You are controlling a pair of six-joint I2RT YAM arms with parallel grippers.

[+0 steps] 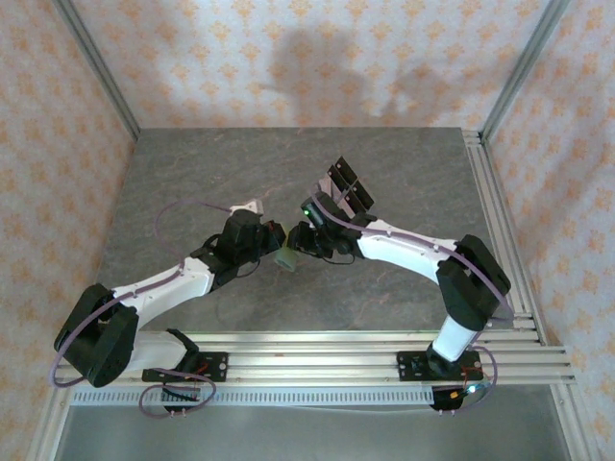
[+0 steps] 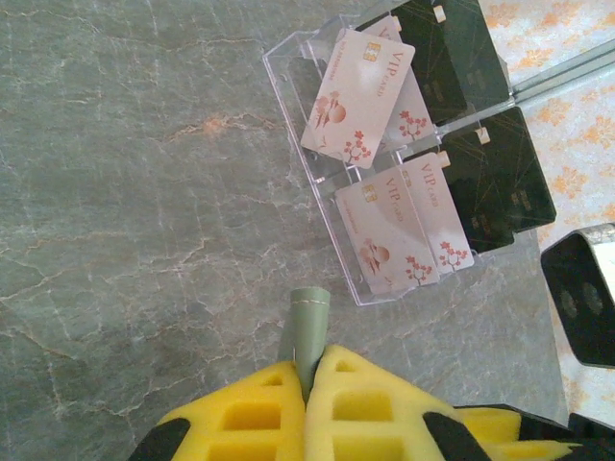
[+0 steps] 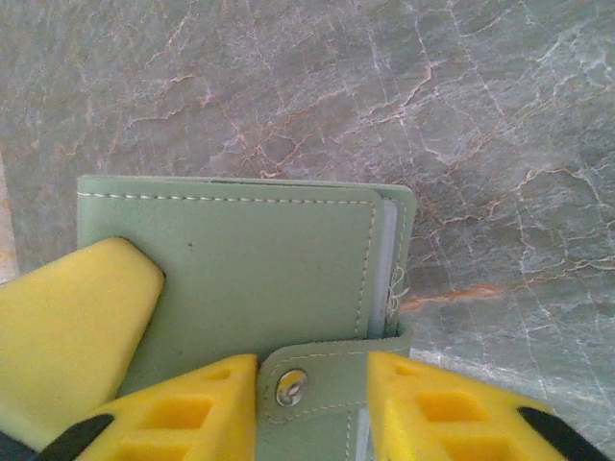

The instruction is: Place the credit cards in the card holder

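sage-green leather is what both arms meet on: the card holder [image 3: 240, 264] hangs above the grey marbled bench [image 2: 115, 192], about midway between the two arms in the top view, and it is folded, with its clasp tab [image 3: 312, 384] snapped over the open edge. the left claw [image 2: 309, 360] is pressed together on it. its yellow fingers [image 2: 380, 403] pinch one edge, so the wallet juts straight out from the fingertips, edge-on to that wrist's camera. the right claw [image 3: 309, 363] faces the wallet's broad side with its long axis running up and down the view, and the tab sits right between its two fingers [image 3: 197, 403], partway along the right-hand edge. those fingers stand partly apart, one just beside each side of the tab. whether they already press on it, i cannot tell. the left claw's pad [image 3: 67, 331] lies flat on the wallet face at the left of the right wrist view. the credit cards [image 2: 357, 96] are not yet in hand: pale pink ones and black ones [image 2: 504, 178] lean in a clear plastic rack [image 2: 279, 69] on the bench, beyond the wallet's free end and off to the right from the left claw, on the right arm's side of the top view, so the right arm looks the nearer one to fetch them. as i judge it, the coming move turns on the tab: it has to be unsnapped and the wallet opened before any card can go in.
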